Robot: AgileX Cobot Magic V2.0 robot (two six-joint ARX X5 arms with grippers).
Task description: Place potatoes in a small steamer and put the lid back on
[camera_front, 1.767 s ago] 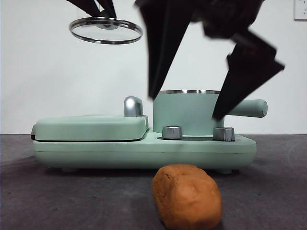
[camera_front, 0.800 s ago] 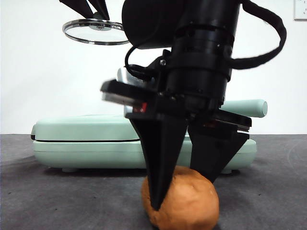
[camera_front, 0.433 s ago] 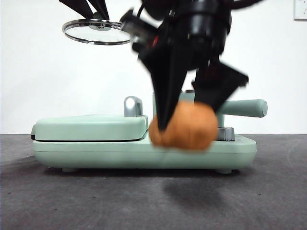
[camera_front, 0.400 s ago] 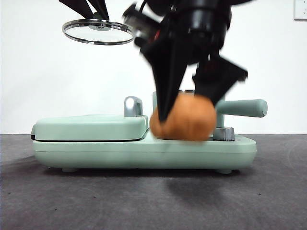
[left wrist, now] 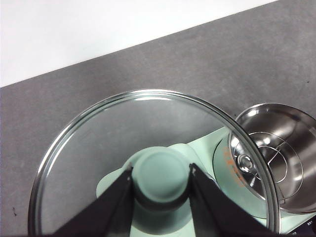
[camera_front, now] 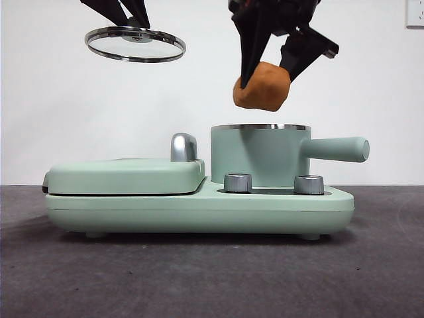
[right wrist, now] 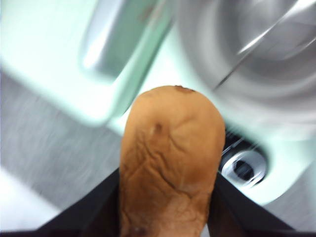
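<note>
A dark grey table [camera_front: 371, 265] meets a plain white wall [camera_front: 59, 112]. The right pincer [camera_front: 268, 66] is clamped on the potato [camera_front: 262, 86] above the small steamer [camera_front: 260, 154]. The left pincer [camera_front: 129, 14] grips the lid [camera_front: 135, 44] by its knob, high over the green cooker [camera_front: 199, 202].
</note>
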